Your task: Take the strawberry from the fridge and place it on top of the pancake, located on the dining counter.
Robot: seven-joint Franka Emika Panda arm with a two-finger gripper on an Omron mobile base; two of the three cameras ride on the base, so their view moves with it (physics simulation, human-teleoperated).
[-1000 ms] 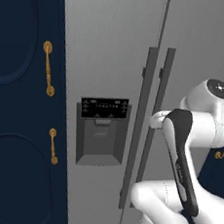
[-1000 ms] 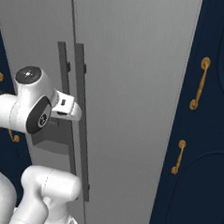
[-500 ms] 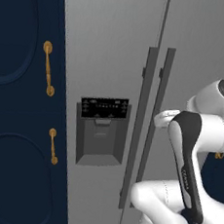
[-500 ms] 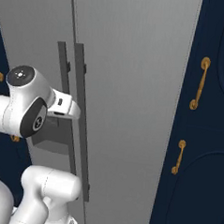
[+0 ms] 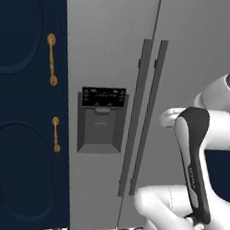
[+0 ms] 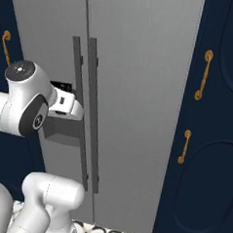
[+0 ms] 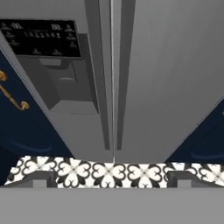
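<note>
Jaws spread, holding nothing, facing fridge [image 7: 166, 87]; both doors closed, contents unseen.

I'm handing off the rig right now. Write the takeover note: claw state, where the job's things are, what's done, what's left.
Claw: open, empty, tips wide apart, pointed at the bottom of the fridge, touching nothing.
Fridge: both doors shut; the two dark handles sit side by side at the centre seam, dispenser panel on the left door.
Done: base parked facing the fridge.
Left: open a door, find and take the strawberry, carry it to the pancake.
</note>
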